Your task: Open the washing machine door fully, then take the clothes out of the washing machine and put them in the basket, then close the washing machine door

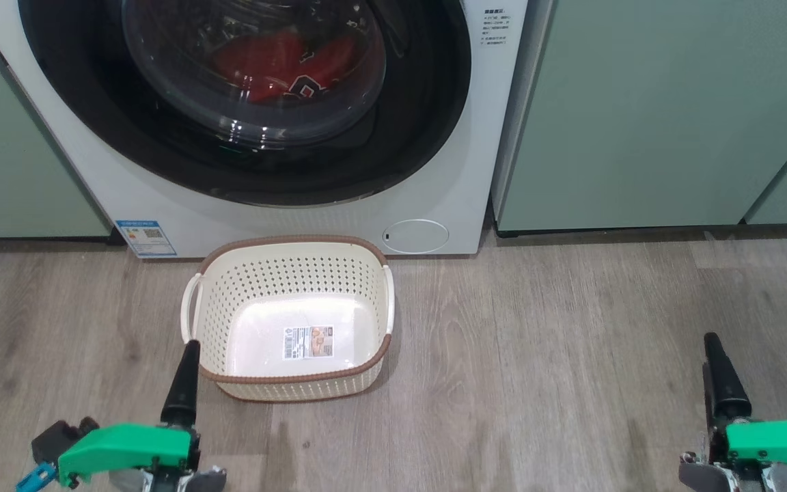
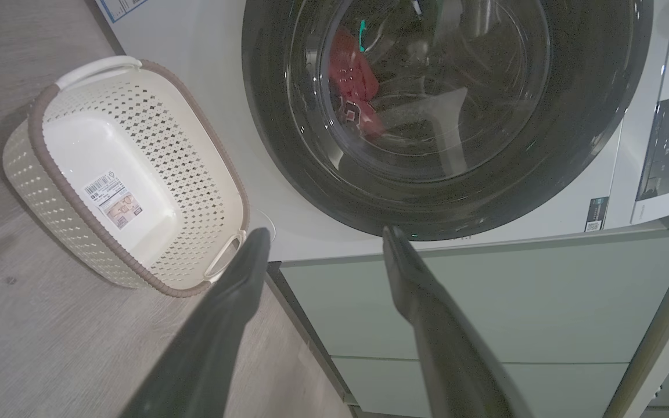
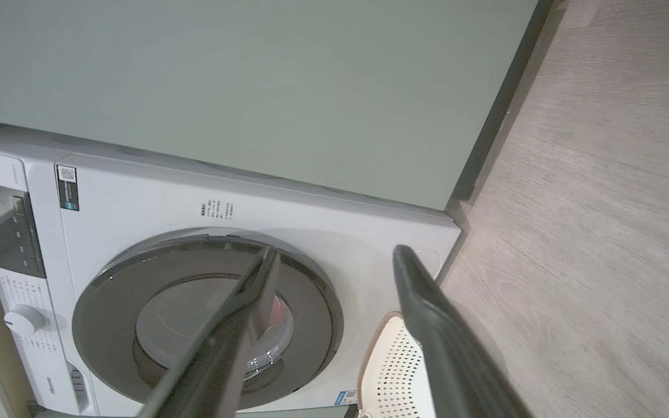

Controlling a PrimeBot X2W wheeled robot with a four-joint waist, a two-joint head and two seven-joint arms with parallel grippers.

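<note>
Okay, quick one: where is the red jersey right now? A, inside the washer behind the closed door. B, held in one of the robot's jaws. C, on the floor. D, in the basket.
A: the clothes show red through the glass of the shut washing machine door, and the basket on the floor holds no cloth.

A laundry corner of a home is suggested: a white front-loading washing machine (image 1: 448, 198) is built in between pale green cabinets (image 1: 639, 116), wood-look plank flooring (image 1: 571, 355) is laid in front, and a small perforated basket (image 1: 298, 240) is set on it near the machine.
</note>
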